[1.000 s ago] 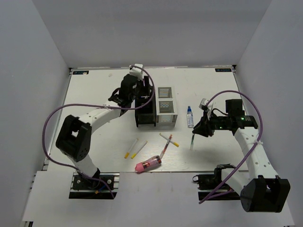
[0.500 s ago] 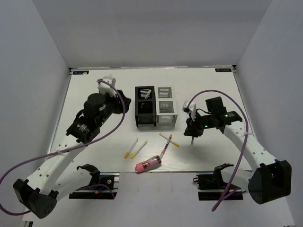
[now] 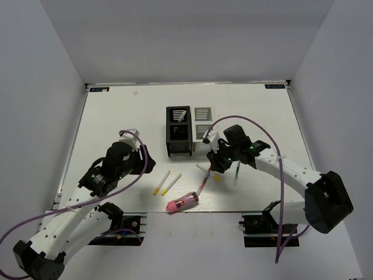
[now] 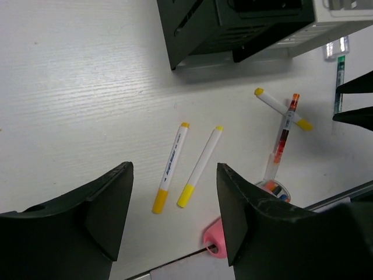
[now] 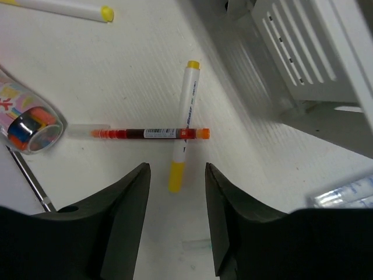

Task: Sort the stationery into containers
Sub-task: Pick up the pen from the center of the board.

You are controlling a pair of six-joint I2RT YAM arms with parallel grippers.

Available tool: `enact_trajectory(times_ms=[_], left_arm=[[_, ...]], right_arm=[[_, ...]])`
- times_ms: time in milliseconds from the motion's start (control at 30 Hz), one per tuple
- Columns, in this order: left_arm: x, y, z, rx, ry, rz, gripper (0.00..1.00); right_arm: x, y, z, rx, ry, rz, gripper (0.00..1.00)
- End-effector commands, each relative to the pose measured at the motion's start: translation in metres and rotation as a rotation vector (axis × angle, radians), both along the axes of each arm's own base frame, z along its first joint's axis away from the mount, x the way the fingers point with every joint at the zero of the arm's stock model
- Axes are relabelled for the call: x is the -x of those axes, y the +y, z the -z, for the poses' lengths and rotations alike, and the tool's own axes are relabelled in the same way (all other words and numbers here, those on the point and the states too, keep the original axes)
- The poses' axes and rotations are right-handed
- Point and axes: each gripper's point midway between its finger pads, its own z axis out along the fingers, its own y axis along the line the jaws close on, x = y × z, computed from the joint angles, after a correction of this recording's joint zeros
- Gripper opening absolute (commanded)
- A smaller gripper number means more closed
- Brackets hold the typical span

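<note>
Hovering with left gripper (image 4: 173, 175) spread, empty, over two white yellow-tipped sticks (image 4: 201, 165) lying side by side near the black box (image 4: 245, 29); right gripper (image 5: 176, 172) spread likewise over slim red pen (image 5: 145, 133) crossing a third stick (image 5: 185, 125).

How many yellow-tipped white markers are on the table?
3 markers: two side by side near the black box, one crossing the red pen. Another may sit inside the box.

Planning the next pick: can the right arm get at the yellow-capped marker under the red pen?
Probably yes: the right gripper hangs open just above the marker, nothing between but the red pen crossing it, which might come along.
</note>
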Motion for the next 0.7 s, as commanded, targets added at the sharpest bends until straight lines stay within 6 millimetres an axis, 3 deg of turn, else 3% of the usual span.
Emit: enact_trajectory(times_ms=[0, 100, 267, 400, 667], left_arm=[[0.005, -0.007, 0.010, 0.007, 0.098, 0.002, 0.69], [0.004, -0.012, 0.015, 0.035, 0.128, -0.013, 0.69], [0.001, -0.012, 0.014, 0.056, 0.117, -0.034, 0.69], [0.003, -0.009, 0.013, 0.044, 0.124, -0.042, 0.69], [0.004, -0.009, 0.017, 0.051, 0.128, -0.048, 0.69]], right_arm=[[-0.007, 0.015, 0.007, 0.010, -0.029, 0.045, 0.49], [-0.002, 0.026, 0.018, 0.053, -0.030, 0.020, 0.53], [-0.011, 0.044, 0.025, 0.087, -0.050, 0.049, 0.55], [-0.018, 0.044, 0.038, 0.132, -0.025, 0.108, 0.55], [-0.032, 0.052, 0.044, 0.146, -0.072, 0.144, 0.55]])
